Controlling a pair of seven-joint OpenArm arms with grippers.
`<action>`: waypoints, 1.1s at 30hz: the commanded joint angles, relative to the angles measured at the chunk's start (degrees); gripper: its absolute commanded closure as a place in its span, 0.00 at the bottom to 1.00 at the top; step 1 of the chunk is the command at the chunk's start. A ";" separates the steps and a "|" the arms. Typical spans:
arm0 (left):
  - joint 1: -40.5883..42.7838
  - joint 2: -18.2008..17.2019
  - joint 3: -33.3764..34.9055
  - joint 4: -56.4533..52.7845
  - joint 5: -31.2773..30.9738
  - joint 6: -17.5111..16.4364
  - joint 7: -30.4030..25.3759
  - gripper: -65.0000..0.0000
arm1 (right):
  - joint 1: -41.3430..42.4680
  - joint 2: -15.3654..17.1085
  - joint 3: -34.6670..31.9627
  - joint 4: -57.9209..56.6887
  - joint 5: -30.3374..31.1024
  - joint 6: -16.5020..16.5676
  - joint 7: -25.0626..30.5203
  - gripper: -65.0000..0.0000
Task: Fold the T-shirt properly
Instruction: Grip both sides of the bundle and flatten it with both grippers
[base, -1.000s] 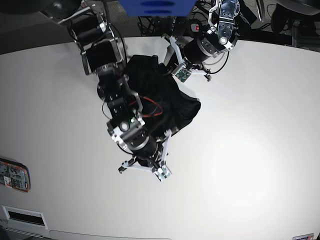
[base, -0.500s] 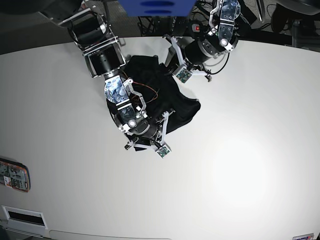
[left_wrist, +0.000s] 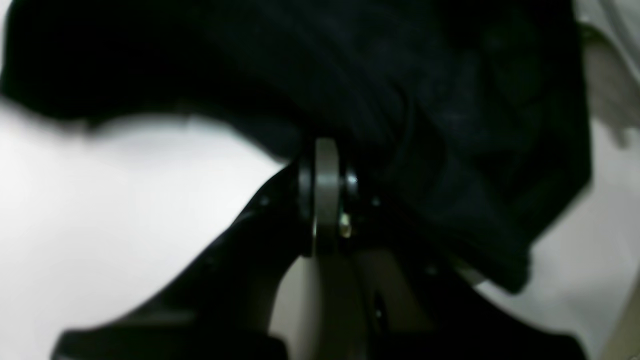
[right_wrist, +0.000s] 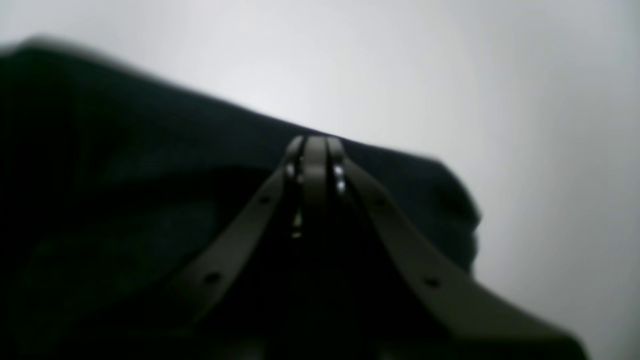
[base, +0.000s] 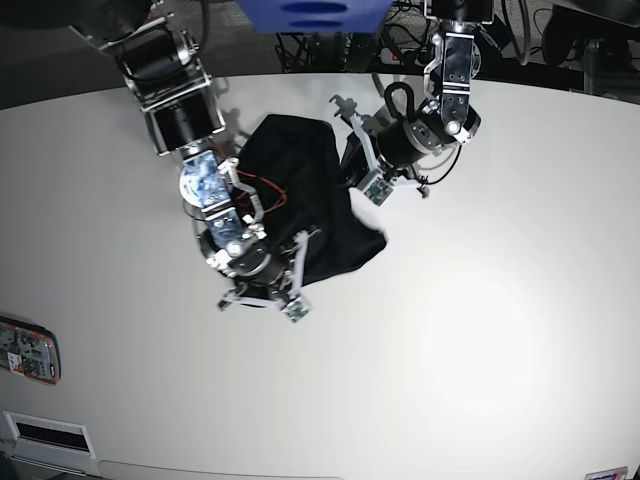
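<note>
A wide white bench (base: 500, 300) carries a black T-shirt (base: 310, 195), bunched in a heap near its far edge — the cloth resting directly on the pale surface. At the near right edge lies a small flat card-like item (base: 28, 350), too small to identify — well apart from the shirt.

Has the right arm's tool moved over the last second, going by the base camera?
Yes. The right tool, shut on the T-shirt, has drawn up the picture toward the table's far edge, away from the white vent plate at lower left.
</note>
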 joint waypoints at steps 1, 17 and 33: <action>-1.65 -0.60 -0.74 -0.83 1.59 0.97 1.48 1.00 | 1.45 -1.07 -0.14 1.41 0.55 0.42 1.55 1.00; -17.65 -2.27 -1.35 -16.57 9.15 0.97 1.48 1.00 | -3.91 7.28 -0.05 6.16 0.55 0.42 1.55 1.00; -6.13 0.01 -1.44 10.25 13.10 4.44 1.39 1.00 | -10.06 10.45 6.46 21.55 0.64 0.42 0.50 1.00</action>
